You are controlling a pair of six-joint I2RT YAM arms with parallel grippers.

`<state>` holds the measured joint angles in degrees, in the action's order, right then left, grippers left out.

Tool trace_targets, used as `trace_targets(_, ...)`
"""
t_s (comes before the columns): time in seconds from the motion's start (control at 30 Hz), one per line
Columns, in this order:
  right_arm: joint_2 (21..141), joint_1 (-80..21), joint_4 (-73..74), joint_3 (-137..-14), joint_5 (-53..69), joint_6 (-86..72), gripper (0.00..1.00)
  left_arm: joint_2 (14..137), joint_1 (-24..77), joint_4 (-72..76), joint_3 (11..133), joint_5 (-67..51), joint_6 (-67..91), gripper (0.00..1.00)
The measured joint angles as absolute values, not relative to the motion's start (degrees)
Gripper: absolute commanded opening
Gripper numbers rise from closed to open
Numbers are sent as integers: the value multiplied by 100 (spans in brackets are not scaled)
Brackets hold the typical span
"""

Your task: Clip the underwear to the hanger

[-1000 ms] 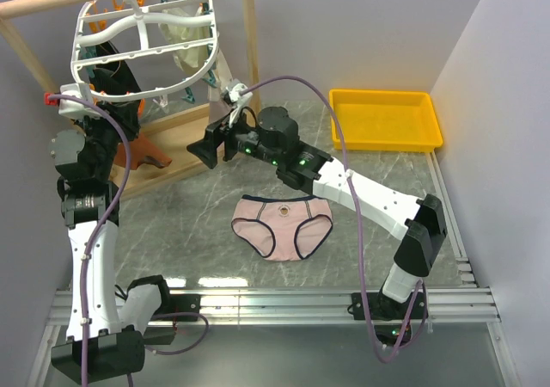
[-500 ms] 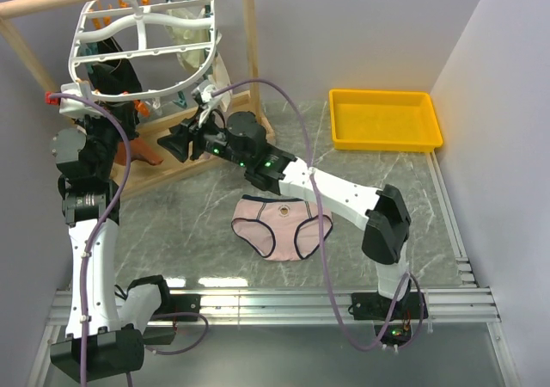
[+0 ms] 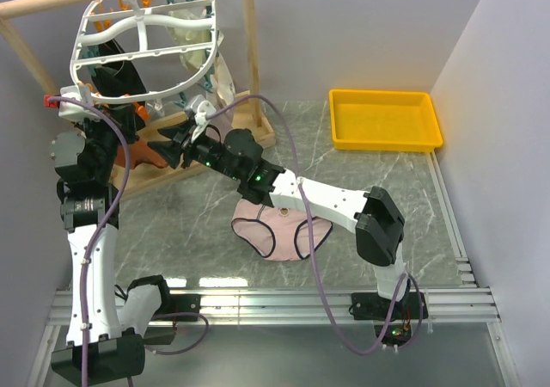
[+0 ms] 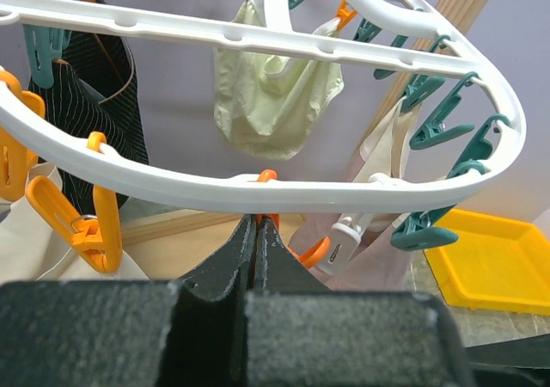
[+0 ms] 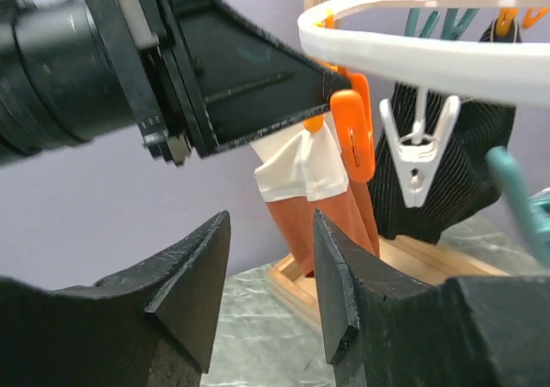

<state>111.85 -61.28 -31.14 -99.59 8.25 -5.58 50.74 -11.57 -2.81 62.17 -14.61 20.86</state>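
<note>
On the marbled table (image 3: 189,224) near the arm bases, the underwear (image 3: 268,236) lies flat: pale pink, thin navy trim at waist and leg openings, upper edge hidden under the right forearm. Left gripper (image 4: 257,224) is closed on the top of an orange clothespin (image 5: 351,133) at the hanger (image 4: 215,189) rim. Right gripper (image 5: 271,232) is parted, empty, just beside that clothespin.

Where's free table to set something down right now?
Bare marble between the yellow tray and the right arm; also near-left, between the left arm and the underwear. Crowded under the hanger: left gripper, right gripper, pegs, hung garments.
</note>
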Motion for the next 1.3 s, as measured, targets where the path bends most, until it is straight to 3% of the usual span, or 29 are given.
trace_targets(0.57, 11646, -6169, -4257, -9961, 497, 397, 50, 4958, -1157, -558, 6390, -1592, 2318, 0)
trace_targets(1.17, 12390, -6158, -3756, -11369, 342, 674, 50, 4886, -1157, -650, 6401, -1675, 2388, 0)
trace_targets(1.3, 12401, -6145, -3632, -11369, 344, 701, 40, 4884, -1157, -674, 6401, -1710, 2414, 0)
